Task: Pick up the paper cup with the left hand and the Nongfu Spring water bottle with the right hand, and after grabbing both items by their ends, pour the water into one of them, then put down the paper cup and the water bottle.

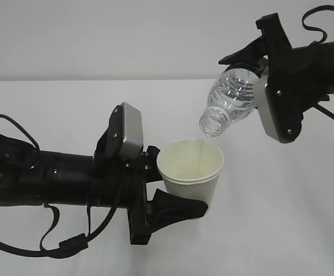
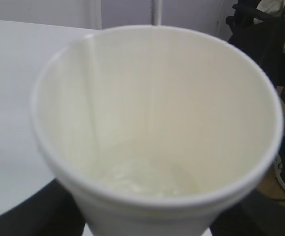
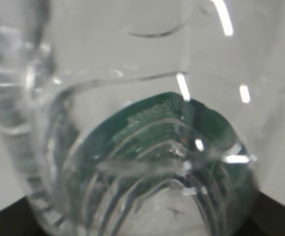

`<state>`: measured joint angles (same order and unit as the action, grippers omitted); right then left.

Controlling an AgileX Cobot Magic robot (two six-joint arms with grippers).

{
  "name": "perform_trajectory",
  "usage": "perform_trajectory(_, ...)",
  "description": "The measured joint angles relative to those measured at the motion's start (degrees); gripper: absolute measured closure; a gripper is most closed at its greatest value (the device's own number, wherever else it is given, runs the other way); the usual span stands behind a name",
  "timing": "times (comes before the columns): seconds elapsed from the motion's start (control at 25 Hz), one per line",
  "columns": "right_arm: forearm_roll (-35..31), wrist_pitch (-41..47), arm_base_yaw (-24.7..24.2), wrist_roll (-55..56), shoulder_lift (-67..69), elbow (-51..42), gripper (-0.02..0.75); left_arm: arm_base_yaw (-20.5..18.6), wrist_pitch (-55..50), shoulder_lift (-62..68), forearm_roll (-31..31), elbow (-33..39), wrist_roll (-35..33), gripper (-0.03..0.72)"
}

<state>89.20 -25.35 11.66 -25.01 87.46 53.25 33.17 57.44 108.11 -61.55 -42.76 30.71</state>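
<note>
bottle [image 1: 231, 98] tips clear, ribbed (capless) over white cup [image 1: 191, 171].

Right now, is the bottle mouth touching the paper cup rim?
Apart. The exterior view shows the water bottle mouth tilted above the paper cup rim, with bare background between them and only a thin stream of water bridging the gap.

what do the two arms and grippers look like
Both arms are matte black. The left gripper carries a grey rectangular block with small screws on top, and black cables loop under its arm. The right gripper has a similar grey screwed plate on its side and a black cable looping above.
</note>
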Motion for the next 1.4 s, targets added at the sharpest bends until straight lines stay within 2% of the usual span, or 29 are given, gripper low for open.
perform_trajectory(1.4,-0.21,0.00,0.00,-1.18,0.00,0.00,0.246,0.00,0.00,0.00,-0.44,0.00,0.00,0.207)
